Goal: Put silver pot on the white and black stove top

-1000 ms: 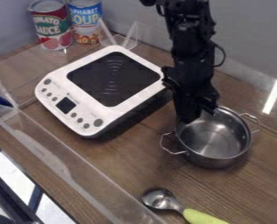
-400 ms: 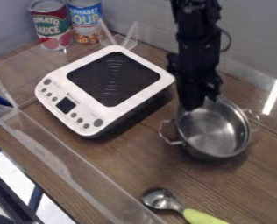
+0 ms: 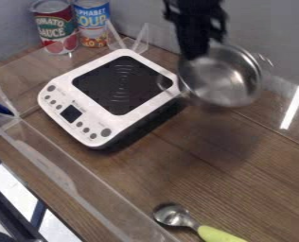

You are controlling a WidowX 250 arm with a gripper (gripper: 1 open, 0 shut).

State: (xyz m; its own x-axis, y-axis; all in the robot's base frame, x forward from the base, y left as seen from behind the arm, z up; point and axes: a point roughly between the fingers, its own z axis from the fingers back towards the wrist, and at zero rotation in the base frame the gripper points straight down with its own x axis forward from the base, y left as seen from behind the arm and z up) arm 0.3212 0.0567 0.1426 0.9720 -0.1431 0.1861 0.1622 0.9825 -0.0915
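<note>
my gripper points nearly straight down and is clamped on the rim of the silver pot, with the fingers closed tight on the thin steel wall at the pot's far-left edge. the pot hangs from that grip in the air, clear of the wooden table, and it tilts, so that its open mouth faces partly toward the camera and its shiny inside shows. the picture is blurred around the pot, so i can make out one small loop handle on its right side but not the other. the pot sits just beside the right corner of the white and black stove top and above its level; in this view its left edge overlaps that corner, but it is not resting on the black ringed surface. the stove top lies flat on the table with its button panel toward the front left. behind it, at the back left, stand two tins side by side. near the front edge of the table lies a metal spoon with a yellow-green handle, well apart from the pot.
</note>
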